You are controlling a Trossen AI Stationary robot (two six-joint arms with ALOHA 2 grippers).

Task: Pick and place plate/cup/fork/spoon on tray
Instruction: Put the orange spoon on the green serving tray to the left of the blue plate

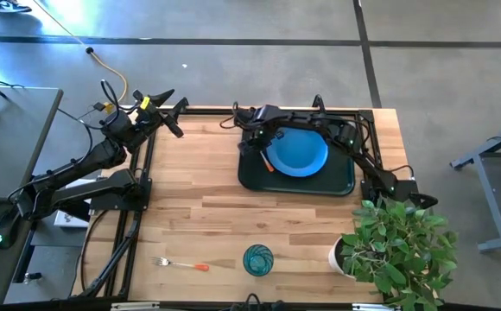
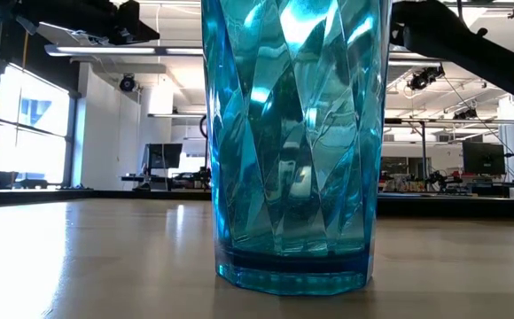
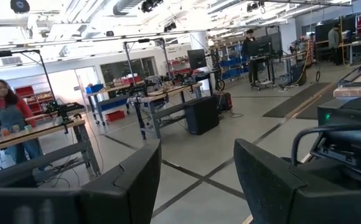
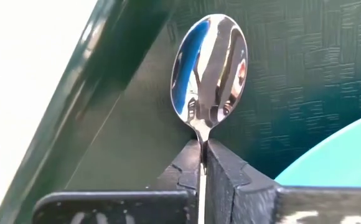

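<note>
The dark green tray (image 1: 252,179) lies at the table's far middle with the blue plate (image 1: 301,151) on it. My right gripper (image 1: 259,149) points down over the tray's left part, beside the plate (image 4: 336,155), and is shut on the spoon (image 4: 209,68). The spoon's orange handle (image 1: 269,165) shows next to the plate. The fork (image 1: 180,263) lies flat near the table's front edge, and the teal cup (image 1: 257,259) stands upright to its right. My left gripper (image 1: 174,117) hangs open at the far left corner, off the table, holding nothing. My right gripper (image 4: 203,149) pinches the spoon's thin metal neck (image 4: 203,135), just below the bowl, between its two fingers. The fingers come from above and point down. The bowl sticks out past the fingertips over the tray's floor (image 4: 292,74), near its left rim (image 4: 93,81). Whether the spoon rests on the tray, I cannot tell.
A potted plant (image 1: 397,246) in a white pot stands at the near right corner. Bare wood lies between the tray and the fork and cup. In the low view the cup (image 2: 292,142) fills the middle. People stand at benches in the room beyond the table.
</note>
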